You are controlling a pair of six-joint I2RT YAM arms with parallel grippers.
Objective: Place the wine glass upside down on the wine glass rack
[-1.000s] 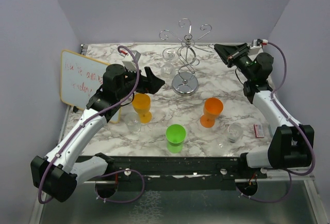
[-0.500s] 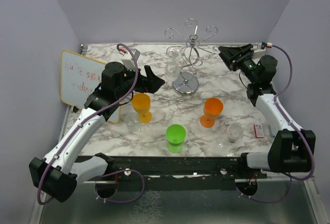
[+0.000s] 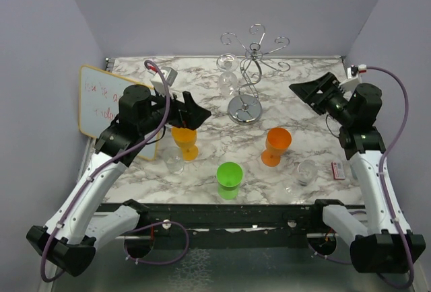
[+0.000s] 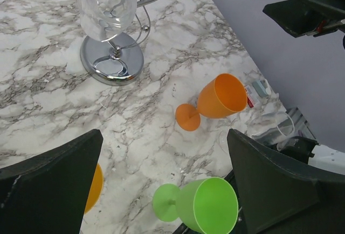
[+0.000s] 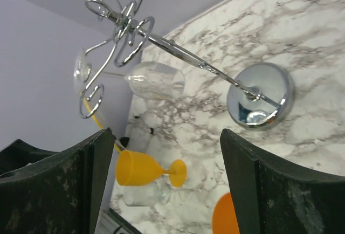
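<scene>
Nearest, in front of the wine glass rack, stands a green cup. Left of the rack the left gripper, right of it the right gripper, both spread wide and empty (nothing needs holding, I judge). The wine glass hangs bowl-down on the rack's left side, its foot apparently caught in a curled arm.

Left wrist view: the wine glass rack is cut off by the top edge, upper arms out of frame. Only a sliver of the yellow goblet shows beside a gripper finger.

Right wrist view: the orange goblet is cropped by the bottom edge.

Top view: the whiteboard writing is illegible and partly covered by the left arm. A small red item at the tabletop's right edge is too small to identify.
</scene>
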